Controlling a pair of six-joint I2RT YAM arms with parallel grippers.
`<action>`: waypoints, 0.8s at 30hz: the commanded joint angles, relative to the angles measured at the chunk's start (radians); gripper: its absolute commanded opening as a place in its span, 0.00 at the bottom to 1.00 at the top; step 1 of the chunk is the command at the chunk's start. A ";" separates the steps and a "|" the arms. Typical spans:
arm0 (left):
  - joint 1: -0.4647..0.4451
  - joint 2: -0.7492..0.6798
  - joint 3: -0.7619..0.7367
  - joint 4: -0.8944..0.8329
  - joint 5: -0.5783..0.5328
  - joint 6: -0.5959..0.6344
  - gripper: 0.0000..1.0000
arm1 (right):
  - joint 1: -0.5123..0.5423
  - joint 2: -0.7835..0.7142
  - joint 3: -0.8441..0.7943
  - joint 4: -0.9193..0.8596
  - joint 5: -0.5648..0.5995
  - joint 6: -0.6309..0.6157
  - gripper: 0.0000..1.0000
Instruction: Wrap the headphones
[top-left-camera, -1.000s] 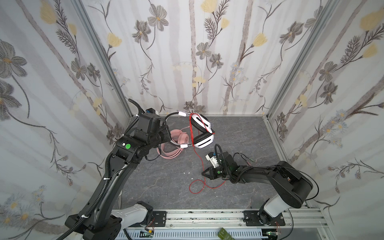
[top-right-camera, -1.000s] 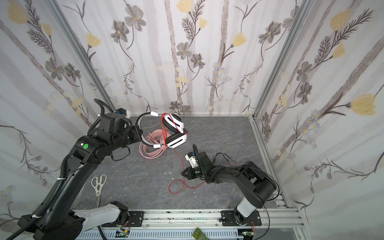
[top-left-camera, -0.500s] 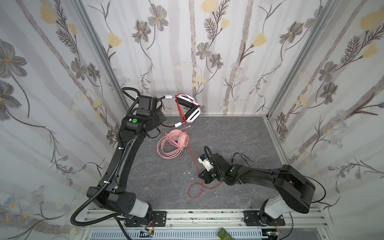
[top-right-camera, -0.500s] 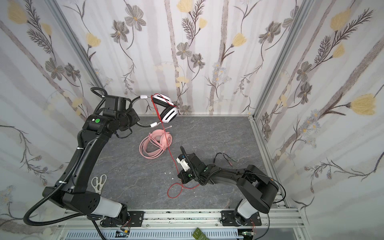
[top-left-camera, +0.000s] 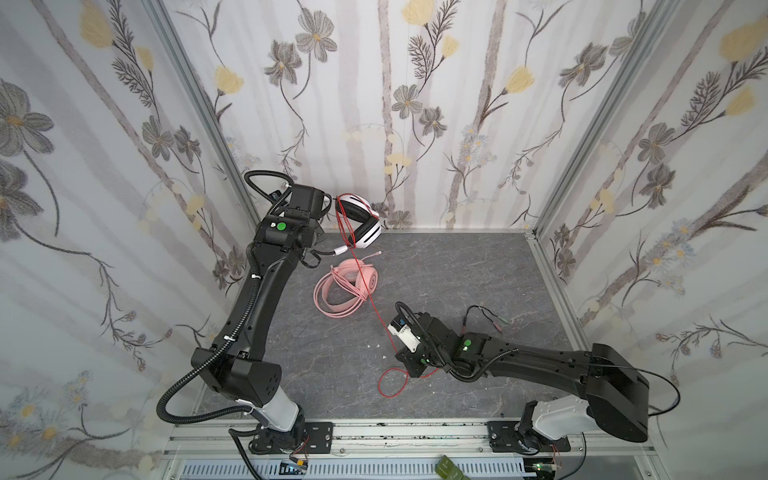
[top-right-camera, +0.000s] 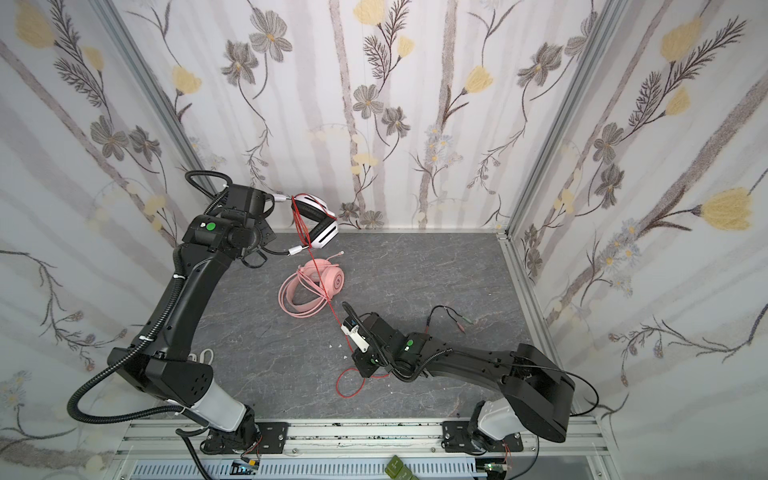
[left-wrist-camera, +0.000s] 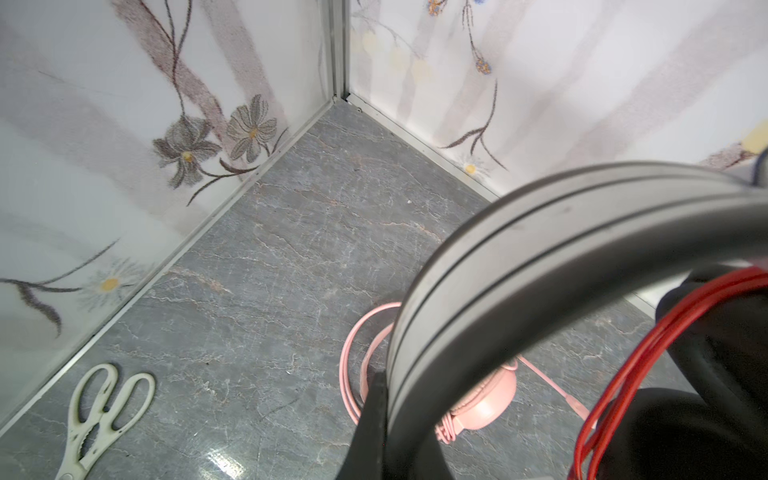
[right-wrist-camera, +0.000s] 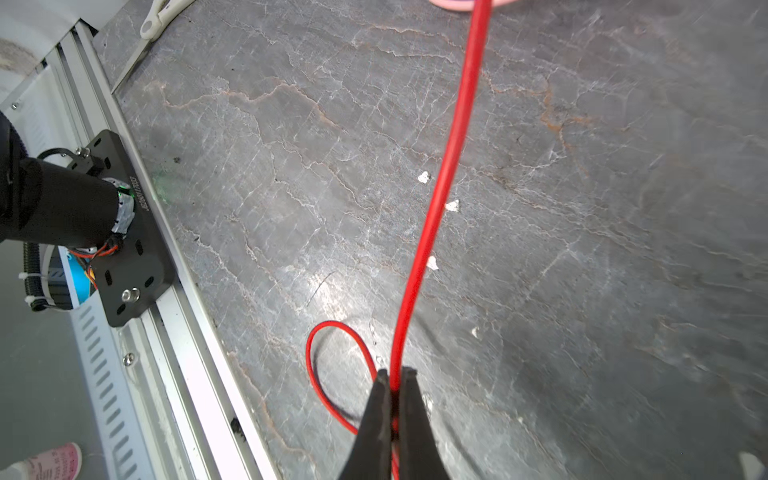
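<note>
White headset retracted, L end effector clamps it, R end effector pinches red cable, 2nd headset pink

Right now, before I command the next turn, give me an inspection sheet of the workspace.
Surface: grey marbled tabletop, white flecks.
Job's things: white-and-black over-ear headset held aloft at the back; all-pink headset lying on the tabletop.
Clutter: white-handled scissors by left wall.
Grippers: left gripper shut on that headset's band; right gripper shut on thin red cable.
Cables: red cable taut from headset to right gripper, slack loop beyond; dark two-plug lead loose.
Surroundings: floral walls, metal front rail.
</note>
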 joint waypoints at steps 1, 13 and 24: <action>-0.027 0.013 -0.003 0.027 -0.165 0.019 0.00 | 0.048 -0.067 0.039 -0.107 0.073 -0.097 0.05; -0.236 0.022 -0.101 0.145 -0.582 0.338 0.00 | 0.103 -0.301 0.283 -0.457 0.418 -0.247 0.04; -0.411 -0.091 -0.350 0.399 -0.597 0.651 0.00 | -0.002 -0.440 0.408 -0.456 0.544 -0.312 0.00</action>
